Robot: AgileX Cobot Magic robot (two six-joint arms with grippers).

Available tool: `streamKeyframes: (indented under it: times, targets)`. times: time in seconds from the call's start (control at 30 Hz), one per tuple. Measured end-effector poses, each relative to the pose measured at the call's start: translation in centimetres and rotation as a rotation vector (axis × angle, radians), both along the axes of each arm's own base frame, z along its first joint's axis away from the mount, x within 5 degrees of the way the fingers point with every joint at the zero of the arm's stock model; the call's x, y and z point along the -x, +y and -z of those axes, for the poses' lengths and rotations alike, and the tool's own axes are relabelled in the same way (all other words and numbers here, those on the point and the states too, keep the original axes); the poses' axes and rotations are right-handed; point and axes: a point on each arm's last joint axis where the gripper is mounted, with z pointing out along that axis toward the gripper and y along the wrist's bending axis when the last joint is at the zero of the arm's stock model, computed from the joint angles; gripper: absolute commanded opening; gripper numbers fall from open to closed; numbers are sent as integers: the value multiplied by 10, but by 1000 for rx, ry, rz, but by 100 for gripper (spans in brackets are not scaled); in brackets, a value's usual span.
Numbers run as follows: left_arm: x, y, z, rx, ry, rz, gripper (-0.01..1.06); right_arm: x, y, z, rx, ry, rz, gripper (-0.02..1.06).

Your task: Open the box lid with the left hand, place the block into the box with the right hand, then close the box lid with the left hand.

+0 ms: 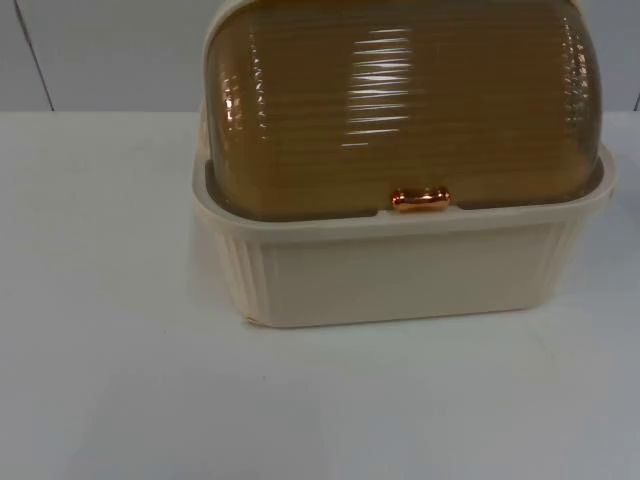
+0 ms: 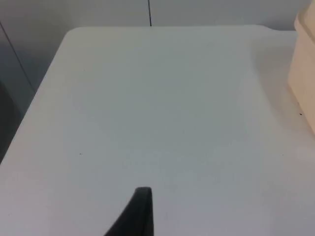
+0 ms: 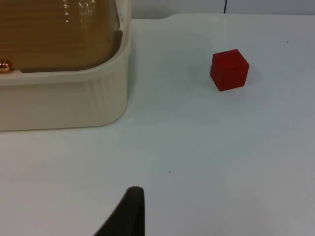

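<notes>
This looks like a lab or test bench rather than a home, though little of the room shows. A plain white table (image 2: 147,108) with rounded corners ends at a grey partition wall (image 1: 100,50) of flat panels split by dark seams, with nothing domestic along the table's far edge.

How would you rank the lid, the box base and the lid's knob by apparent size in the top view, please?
1. Lid, though it is cut off by the picture's edge.
2. Box base, somewhat smaller as seen.
3. Knob, by far the smallest.
</notes>
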Motion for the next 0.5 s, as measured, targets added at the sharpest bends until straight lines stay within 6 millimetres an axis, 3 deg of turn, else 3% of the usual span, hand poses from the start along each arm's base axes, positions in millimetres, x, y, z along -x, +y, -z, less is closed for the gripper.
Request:
streamKeyframes:
  times: [0.2,0.3,0.33,0.47,0.5]
  targets:
    - [-1,0,-5,13,2,-7,105,-2,0,-13,-26,-10,13,105]
    - [-9,2,-25,0,-7,-15,105,-11,1,-38,-36,-6,18,105]
    - [-9,2,-25,0,-7,-15,105,-11,1,-38,-36,-6,18,105]
    - [-29,3,-65,-18,-91,-22,105,-35,2,-77,-53,-13,28,105]
    - [-29,3,-65,-18,-91,-22,105,-35,2,-77,-53,-13,28,105]
